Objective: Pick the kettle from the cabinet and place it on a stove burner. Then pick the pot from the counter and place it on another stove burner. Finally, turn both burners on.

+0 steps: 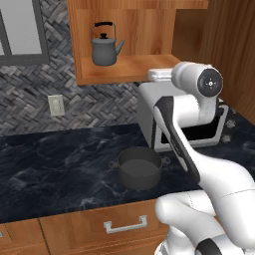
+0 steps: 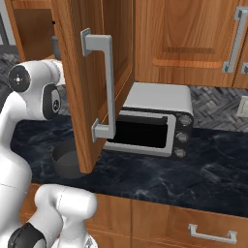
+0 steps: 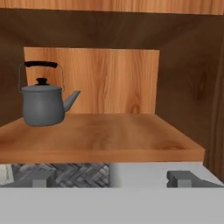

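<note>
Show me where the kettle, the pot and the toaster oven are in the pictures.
kettle [image 3: 42, 107], hand view, on its grey body.
pot [image 1: 140, 174], left base view, on its front wall.
toaster oven [image 2: 155, 98], right base view, on its top panel.

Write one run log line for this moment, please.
stage: approaching kettle | gripper: open, empty | kettle: on cabinet shelf | pot: on counter

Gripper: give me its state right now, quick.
Gripper: open, jaws spread wide, holding nothing; the kettle sits untouched on the cabinet shelf ahead.
</note>
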Tool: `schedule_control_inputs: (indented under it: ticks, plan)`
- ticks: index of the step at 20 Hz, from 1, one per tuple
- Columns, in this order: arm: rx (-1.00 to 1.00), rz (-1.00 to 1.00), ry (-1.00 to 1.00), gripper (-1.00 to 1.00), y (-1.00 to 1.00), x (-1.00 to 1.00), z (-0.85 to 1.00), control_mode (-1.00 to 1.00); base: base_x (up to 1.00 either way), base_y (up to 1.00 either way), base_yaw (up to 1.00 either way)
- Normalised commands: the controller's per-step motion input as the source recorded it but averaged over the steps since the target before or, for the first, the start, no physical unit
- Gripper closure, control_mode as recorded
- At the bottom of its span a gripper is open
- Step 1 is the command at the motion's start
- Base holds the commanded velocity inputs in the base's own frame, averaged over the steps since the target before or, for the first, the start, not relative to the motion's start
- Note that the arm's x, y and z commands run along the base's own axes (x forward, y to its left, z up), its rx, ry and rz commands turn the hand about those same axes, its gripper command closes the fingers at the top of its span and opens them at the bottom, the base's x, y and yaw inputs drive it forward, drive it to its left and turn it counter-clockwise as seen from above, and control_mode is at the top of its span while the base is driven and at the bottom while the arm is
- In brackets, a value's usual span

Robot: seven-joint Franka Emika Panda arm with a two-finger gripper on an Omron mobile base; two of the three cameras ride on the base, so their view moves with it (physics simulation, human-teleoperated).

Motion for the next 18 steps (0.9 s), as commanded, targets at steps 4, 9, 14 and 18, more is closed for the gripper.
schedule_control_inputs:
  ticks: [4, 9, 14, 18]
  plan:
    - [0.0, -0.01, -0.08, -1.0, 0.01, 0.0, 0.31, -1.0, 0.0, 0.0, 0.0]
    - [0.0, 0.0, -0.03, -1.0, 0.0, 0.02, 0.26, -1.0, 0.0, 0.0, 0.0]
    - [0.0, -0.01, -0.03, -1.0, 0.08, 0.07, 0.15, -1.0, 0.0, 0.0, 0.0]
    - [0.0, -0.01, -0.01, -1.0, 0.05, 0.04, 0.01, -1.0, 0.0, 0.0, 0.0]
